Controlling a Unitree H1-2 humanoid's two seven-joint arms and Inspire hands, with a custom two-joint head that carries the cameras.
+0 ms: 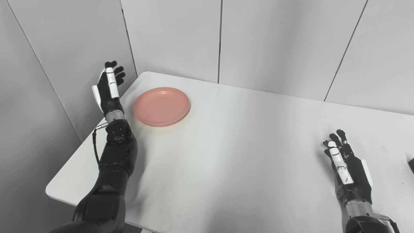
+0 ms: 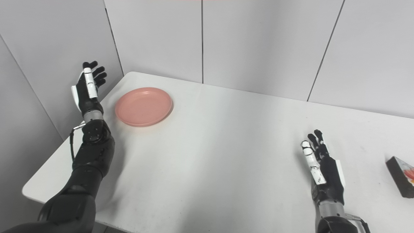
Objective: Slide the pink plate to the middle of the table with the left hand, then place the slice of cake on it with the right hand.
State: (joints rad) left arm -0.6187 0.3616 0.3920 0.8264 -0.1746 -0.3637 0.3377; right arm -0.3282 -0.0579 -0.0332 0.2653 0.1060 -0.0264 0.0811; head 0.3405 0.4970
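While plate (image 1: 161, 105) lies just right of raised, open, empty left hand (image 1: 108, 86), right hand (image 2: 323, 170) rests open on desk (image 1: 233, 155), cake (image 2: 402, 176) near.

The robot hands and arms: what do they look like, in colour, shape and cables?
Both arms are glossy black with rounded shells. The left robot hand and the right robot hand have black fingers with white panels, above a silver metal wrist ring. A thin black cable loops beside the left forearm.
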